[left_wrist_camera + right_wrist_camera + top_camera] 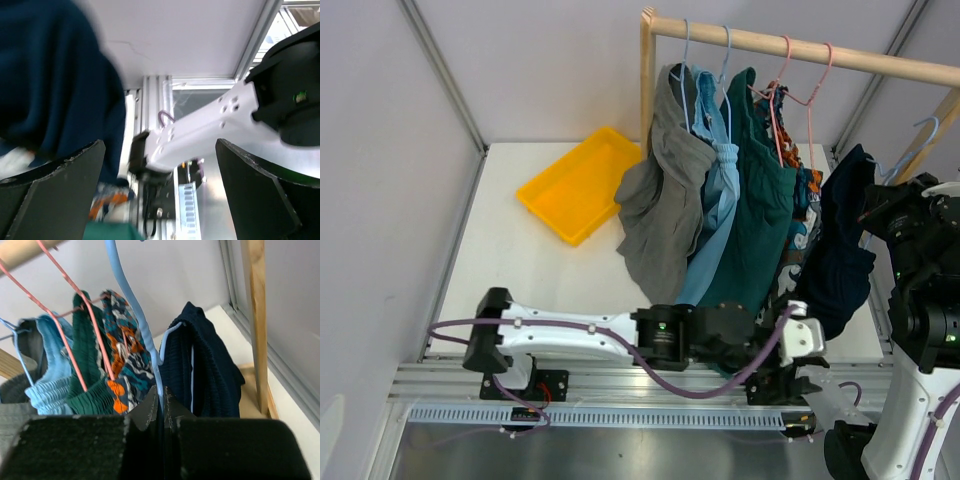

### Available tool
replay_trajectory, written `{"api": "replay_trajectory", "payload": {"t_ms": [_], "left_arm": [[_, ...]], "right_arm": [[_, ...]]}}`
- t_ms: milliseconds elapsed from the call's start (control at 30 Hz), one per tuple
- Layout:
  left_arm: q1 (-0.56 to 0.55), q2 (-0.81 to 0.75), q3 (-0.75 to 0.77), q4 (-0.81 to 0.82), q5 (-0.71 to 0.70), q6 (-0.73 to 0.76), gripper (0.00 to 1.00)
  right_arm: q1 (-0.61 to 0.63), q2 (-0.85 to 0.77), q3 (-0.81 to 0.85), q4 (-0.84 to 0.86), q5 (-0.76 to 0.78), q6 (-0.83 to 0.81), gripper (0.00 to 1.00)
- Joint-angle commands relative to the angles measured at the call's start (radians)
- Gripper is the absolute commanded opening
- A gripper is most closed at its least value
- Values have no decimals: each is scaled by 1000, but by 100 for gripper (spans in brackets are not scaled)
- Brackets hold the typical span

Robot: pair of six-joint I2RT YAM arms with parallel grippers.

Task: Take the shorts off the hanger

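Four shorts hang on hangers from a wooden rail: grey shorts, light blue shorts, dark teal-green shorts and cartoon-print shorts; the navy shorts at the right end are off the rail. My right gripper is shut on the light blue hanger that carries the navy shorts; in the top view it is beside their upper edge. My left gripper is open and empty just under the navy shorts' hem. In the left wrist view navy fabric fills the upper left.
A yellow tray lies at the back left of the white table. The rack's upright wooden post stands just to the right of it. The right arm's white link crosses in front of the left gripper. An aluminium frame rail runs along the near edge.
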Motion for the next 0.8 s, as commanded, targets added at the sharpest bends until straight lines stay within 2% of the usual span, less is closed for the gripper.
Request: {"api": "replay_trajectory", "payload": {"t_ms": [0, 133, 533, 667, 767], "left_arm": [[-23, 47, 135, 112, -44, 49, 99], [-39, 98, 203, 138, -94, 80, 99], [-43, 160, 246, 151, -197, 131, 99], [-102, 126, 235, 158, -361, 207, 99], [-166, 124, 240, 170, -534, 307, 99]], "right_arm": [[1, -10, 70, -37, 9, 40, 0], [19, -22, 91, -73, 15, 38, 0], [32, 3, 179, -134, -40, 52, 0], [32, 6, 190, -143, -12, 31, 0], [39, 9, 187, -143, 25, 21, 0]]}}
